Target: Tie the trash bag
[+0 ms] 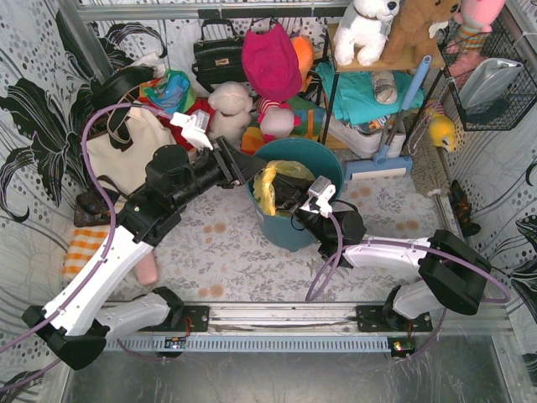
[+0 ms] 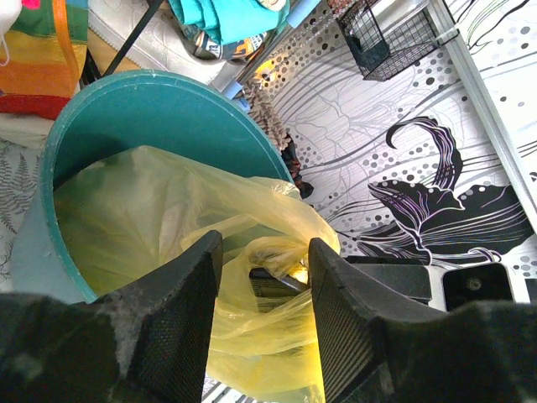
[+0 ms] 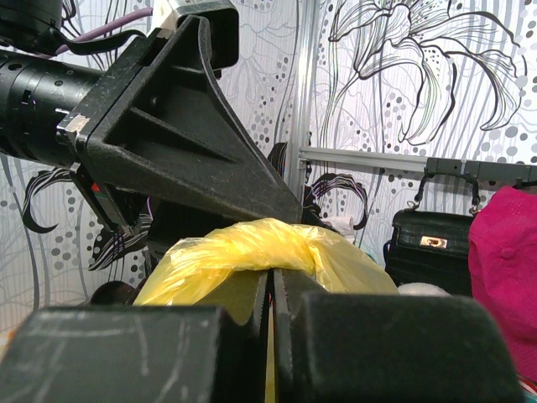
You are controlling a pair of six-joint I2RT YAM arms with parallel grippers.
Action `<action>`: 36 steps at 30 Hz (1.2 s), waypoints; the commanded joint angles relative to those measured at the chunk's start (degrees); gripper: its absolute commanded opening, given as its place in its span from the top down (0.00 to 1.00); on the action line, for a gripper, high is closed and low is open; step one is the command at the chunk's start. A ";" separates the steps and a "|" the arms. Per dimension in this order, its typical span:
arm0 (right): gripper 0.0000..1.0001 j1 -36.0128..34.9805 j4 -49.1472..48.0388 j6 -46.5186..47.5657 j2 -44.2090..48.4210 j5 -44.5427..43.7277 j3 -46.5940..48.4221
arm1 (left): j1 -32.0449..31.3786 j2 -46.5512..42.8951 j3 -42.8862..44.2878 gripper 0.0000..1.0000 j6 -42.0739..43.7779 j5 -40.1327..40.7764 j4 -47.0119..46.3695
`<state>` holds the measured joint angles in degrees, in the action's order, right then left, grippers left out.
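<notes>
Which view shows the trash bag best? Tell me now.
Left wrist: the trash bag sits in the teal bin, body and gathered top visible. Right wrist shows only a wad pinched in the shut right tool; top external, a small yellow bunch at the bin.

Centre: one trash bag (image 1: 270,183) in one teal bin (image 1: 289,231). Two grippers: left gripper (image 2: 264,252), right gripper (image 3: 270,281). Far left: one cream tote (image 1: 126,155), one black handbag (image 1: 220,57). Far right: one wire basket (image 1: 491,80), one white plush toy (image 1: 367,27), one brown plush toy (image 1: 419,29).
</notes>
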<state>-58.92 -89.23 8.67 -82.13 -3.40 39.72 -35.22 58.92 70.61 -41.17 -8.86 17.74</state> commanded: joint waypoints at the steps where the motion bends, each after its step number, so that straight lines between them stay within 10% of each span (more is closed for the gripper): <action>1: 1.00 -0.18 -3.61 -0.09 0.98 0.94 0.00 | 0.33 -1.31 1.18 0.45 1.56 -0.01 -4.59; 18: 1.00 -0.15 -3.15 0.21 1.00 0.29 0.24 | 0.77 0.72 1.69 0.53 2.90 -7.83 -3.17; 36: 1.00 -0.15 -0.94 0.38 0.91 0.15 1.19 | 0.82 1.96 4.34 0.98 5.83 -7.62 -1.10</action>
<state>-58.92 -89.38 8.69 -82.11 -3.46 39.75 -34.11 60.49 72.75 -36.86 -14.17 17.98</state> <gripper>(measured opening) 0.003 0.259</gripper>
